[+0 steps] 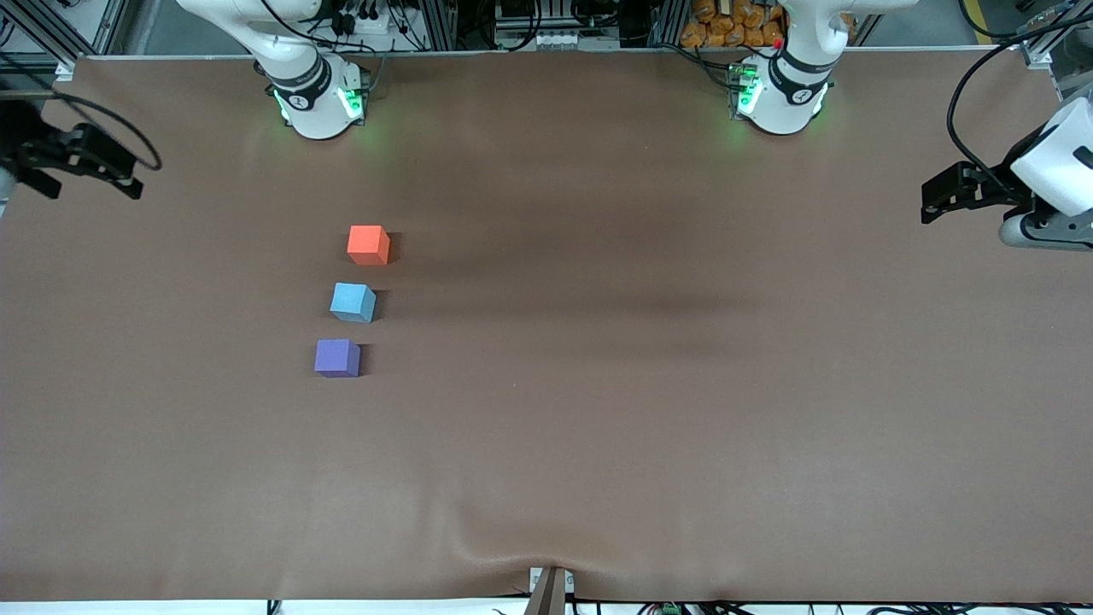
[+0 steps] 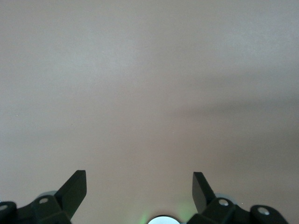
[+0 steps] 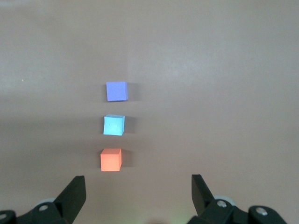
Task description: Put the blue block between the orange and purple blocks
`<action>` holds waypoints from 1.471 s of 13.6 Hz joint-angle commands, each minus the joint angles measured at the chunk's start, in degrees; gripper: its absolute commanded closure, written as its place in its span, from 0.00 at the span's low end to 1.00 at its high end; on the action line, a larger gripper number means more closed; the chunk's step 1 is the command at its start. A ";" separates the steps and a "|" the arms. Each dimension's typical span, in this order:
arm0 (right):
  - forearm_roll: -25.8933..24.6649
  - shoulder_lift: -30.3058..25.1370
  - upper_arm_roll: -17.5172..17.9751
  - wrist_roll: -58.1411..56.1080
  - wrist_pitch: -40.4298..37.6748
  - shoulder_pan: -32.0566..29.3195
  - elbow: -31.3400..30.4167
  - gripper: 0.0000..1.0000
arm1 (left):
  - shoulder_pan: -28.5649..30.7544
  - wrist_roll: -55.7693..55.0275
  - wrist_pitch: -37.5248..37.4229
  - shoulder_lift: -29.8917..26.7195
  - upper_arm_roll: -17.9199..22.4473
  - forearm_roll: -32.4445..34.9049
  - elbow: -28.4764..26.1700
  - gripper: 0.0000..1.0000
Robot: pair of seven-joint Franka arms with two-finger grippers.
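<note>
Three small cubes lie in a short row on the brown table toward the right arm's end. The orange block [image 1: 368, 244] is farthest from the front camera, the purple block [image 1: 336, 357] nearest. The blue block [image 1: 353, 301] sits between them, slightly turned, with a small gap on each side. The right wrist view shows all three: orange [image 3: 110, 159], blue [image 3: 114, 125], purple [image 3: 116, 91]. My right gripper [image 1: 85, 175] [image 3: 138, 184] is open and empty, up over its end of the table. My left gripper [image 1: 932, 198] [image 2: 139, 179] is open and empty, over bare table at its own end.
The brown table cover [image 1: 649, 384] has a straight front edge [image 1: 546, 571]. The two arm bases [image 1: 318, 101] [image 1: 781, 94] stand along the back edge. Cables and frame parts lie off the table at the back.
</note>
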 commanded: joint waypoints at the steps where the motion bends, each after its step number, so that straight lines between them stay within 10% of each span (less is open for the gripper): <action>1: 0.40 -2.48 -1.11 -0.82 1.75 0.40 -2.63 0.00 | -0.20 -1.04 0.38 -0.08 -0.04 -0.01 0.16 0.00; 20: -0.31 4.03 -2.34 -5.39 -1.85 1.28 6.70 0.00 | -0.03 -1.04 0.82 0.19 0.05 0.16 0.07 0.00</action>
